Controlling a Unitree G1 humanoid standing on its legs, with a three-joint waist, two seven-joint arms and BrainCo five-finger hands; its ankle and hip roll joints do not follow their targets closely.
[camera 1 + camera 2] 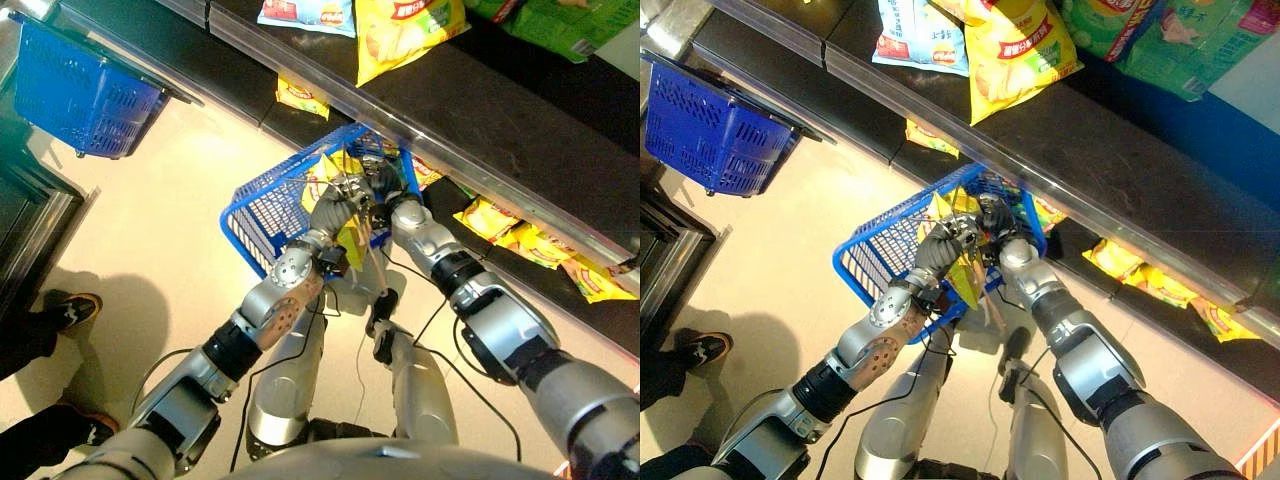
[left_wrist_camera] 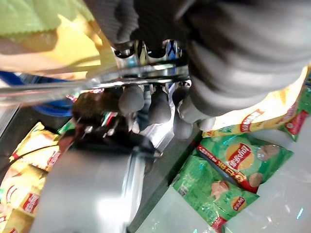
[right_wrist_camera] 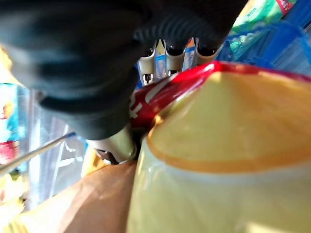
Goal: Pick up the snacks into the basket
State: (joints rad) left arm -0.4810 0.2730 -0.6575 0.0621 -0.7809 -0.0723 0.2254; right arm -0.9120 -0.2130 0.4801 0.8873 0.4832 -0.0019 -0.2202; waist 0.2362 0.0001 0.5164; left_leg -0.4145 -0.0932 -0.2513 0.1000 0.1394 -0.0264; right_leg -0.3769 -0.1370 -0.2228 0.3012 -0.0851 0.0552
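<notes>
At the left a spare blue plastic basket (image 1: 85, 95) stands apart. Our left hand (image 1: 943, 243) is curled on the wire handle of the blue mesh basket (image 1: 262, 215), keeping it under the dark shelf edge (image 1: 480, 160). Our right hand (image 1: 994, 222) grips a yellow snack bag (image 3: 228, 160) above it; there is little room near the shelf.

Both arms reach forward and meet at the middle of the scene, the left arm from the lower left and the right arm from the lower right. The left hand (image 1: 940, 245) has its fingers (image 2: 132, 99) curled over a thin metal bar. The right hand (image 1: 996, 222), just to its right, closes its fingers on a yellow bag (image 3: 228, 160).
</notes>
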